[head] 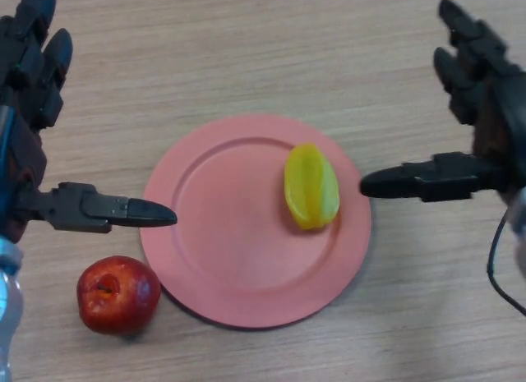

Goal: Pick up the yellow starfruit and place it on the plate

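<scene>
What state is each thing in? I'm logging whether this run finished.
yellow starfruit: lying on the plate, right of centre, not held
plate: flat on the table
red apple: on the table beside the plate, untouched
left hand: open, empty
right hand: open, empty

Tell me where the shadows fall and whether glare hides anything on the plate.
Head view: soft, even light; the plate casts a thin shadow along its lower right rim, the apple a small one beneath it; a mild sheen on the starfruit hides nothing.
</scene>
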Available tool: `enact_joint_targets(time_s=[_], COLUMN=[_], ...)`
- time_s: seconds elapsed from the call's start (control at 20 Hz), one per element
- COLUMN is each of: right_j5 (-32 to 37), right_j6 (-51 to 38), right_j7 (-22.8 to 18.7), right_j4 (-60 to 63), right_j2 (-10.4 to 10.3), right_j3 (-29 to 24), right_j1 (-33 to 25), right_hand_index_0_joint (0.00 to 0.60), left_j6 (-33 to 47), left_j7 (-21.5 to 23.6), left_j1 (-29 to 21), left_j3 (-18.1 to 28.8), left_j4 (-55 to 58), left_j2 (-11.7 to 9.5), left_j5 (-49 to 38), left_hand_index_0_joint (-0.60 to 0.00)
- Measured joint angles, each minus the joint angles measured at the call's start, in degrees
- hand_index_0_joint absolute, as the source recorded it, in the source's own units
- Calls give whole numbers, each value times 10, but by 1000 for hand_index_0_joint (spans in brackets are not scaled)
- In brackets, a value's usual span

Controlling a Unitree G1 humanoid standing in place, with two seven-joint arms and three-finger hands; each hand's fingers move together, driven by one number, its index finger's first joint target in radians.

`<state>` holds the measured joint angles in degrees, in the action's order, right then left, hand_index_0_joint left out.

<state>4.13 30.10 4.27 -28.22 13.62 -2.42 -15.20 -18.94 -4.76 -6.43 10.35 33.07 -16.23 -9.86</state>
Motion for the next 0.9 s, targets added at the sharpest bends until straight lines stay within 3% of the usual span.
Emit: enact_joint_targets(time_s=[0.2, 0.55, 0.9], right_j5=[11, 10, 9], right_j6=[-15, -45, -63], right_j7=[0, 0, 0], right_j4=[-36, -45, -40], right_j2=[14, 13, -1], right_j3=[0, 1, 3], right_j1=[34, 45, 47], right_hand_index_0_joint=[0, 0, 0], left_j6=[-1, -1, -1], left_j7=[0, 0, 0], left_j1=[1, -9, -3], left_j3=[-2, -13, -14], left_j4=[0, -28, -26], left_j2=[0, 0, 4], left_j5=[1, 5, 28], left_hand_index_0_joint=[0, 0, 0])
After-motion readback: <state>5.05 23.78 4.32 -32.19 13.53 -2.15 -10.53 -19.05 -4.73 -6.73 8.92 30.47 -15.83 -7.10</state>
